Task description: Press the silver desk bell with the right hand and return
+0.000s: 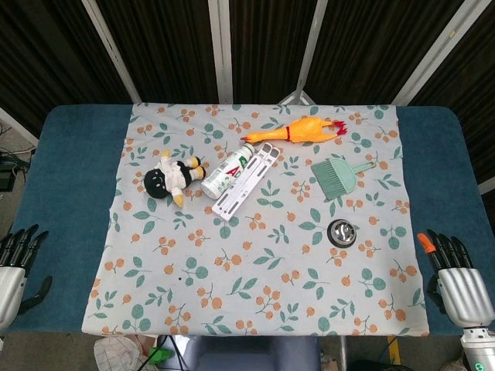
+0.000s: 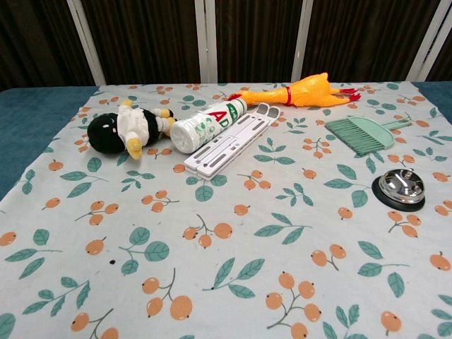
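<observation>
2 robot hands hover at the near edge of the desk (image 1: 69, 154), one by each near corner. The right hand (image 1: 458, 280) holds nothing, and its fingers are straight and spread a little, pointing away from the robot. The left hand (image 1: 15, 267) holds nothing too, with its fingers apart. The silver desk bell (image 2: 401, 188) stands on its black base on the flowery cloth (image 1: 263, 309), toward the right edge, well apart from the right hand. A green little brush (image 2: 364, 133) lies just behind the bell. A yellow rubber chicken (image 2: 304, 92) lies near the far edge. A white bottle (image 2: 207, 124) lies on its side, touching a flat white holder (image 2: 229, 145). A black and white soft toy (image 2: 123, 128) lies left of the bottle.
</observation>
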You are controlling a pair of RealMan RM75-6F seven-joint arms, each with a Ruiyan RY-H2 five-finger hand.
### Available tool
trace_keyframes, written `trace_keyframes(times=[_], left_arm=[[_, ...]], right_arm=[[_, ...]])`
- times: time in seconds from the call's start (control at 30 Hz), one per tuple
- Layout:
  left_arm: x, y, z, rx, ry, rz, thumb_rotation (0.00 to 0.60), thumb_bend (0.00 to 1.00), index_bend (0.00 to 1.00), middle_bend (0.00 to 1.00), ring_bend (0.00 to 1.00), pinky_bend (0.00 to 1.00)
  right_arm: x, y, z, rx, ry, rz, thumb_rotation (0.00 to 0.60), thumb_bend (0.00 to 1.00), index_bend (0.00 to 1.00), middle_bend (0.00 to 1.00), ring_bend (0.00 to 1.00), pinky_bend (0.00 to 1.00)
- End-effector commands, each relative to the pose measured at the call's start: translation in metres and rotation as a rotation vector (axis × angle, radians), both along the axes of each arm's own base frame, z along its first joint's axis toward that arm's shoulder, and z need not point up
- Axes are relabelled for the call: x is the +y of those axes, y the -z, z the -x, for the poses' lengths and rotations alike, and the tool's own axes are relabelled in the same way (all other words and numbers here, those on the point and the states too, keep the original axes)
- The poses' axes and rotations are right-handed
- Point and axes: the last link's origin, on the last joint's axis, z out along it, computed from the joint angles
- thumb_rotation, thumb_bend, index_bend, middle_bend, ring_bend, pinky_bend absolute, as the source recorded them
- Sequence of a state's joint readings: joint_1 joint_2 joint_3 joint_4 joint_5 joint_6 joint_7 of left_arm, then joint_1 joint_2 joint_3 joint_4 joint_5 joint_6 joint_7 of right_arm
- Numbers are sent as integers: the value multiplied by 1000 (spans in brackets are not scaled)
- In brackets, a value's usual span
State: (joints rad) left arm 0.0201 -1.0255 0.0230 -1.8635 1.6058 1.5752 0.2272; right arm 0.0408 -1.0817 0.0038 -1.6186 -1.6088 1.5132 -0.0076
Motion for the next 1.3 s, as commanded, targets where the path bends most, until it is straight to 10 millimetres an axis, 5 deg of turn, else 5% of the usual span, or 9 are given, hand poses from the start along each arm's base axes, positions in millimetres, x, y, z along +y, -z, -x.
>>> trace_keyframes(times=[0.03, 0.57, 0.8, 1.3], left_arm=[[-1, 0, 0, -1, 1, -1, 600, 525, 95, 0, 0, 0], [-2, 1, -1, 7, -2, 1, 600, 525, 96, 0, 0, 0], [-6, 1, -3, 3, 2, -4, 600, 525, 95, 0, 0, 0], [0, 1, 3, 8, -36, -1, 600, 525, 95, 0, 0, 0]], right_arm=[[-1, 0, 0, -7, -4, 16, 600, 1000, 0, 0, 0, 0], [-5, 8, 2, -40, -20, 33, 600, 1000, 0, 0, 0, 0], [-10, 30, -6, -64, -39, -60, 600, 1000, 0, 0, 0, 0], [-89, 71, -70, -130, -138, -173, 600, 1000, 0, 0, 0, 0]])
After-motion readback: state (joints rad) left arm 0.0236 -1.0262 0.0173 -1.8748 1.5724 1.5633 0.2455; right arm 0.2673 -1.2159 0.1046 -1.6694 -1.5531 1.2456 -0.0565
